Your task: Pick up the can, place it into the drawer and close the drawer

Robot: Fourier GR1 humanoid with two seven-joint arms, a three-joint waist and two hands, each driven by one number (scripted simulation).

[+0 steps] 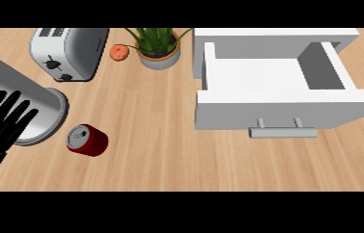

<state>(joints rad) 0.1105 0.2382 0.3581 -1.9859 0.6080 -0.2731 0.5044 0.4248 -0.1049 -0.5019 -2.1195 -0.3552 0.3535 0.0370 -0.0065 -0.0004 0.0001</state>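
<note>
A red can (87, 140) with a silver top stands upright on the wooden surface (163, 150) in the lower left of the frame, touched by nothing. Just to its left, a grey cylindrical object is partly hidden by the left hand (14, 119) at the left edge; its black fingers are straight and spread, pointing upward, holding nothing, and the hand is partly cut off by the frame edge. The right hand does not show anywhere.

At the right of the frame a white drawer (274, 90) stands pulled open out of its white cabinet (274, 34), its inside bare and its grey handle (282, 129) facing the lower edge. The cabinet's top is cut off by the upper band.

In the upper left lies a silver toaster (68, 51), its upper end cropped. Beside it is a small orange object (119, 53), too small to identify, and next to that a potted plant (159, 46) in a grey pot, its leaves clipped at the top.
</note>
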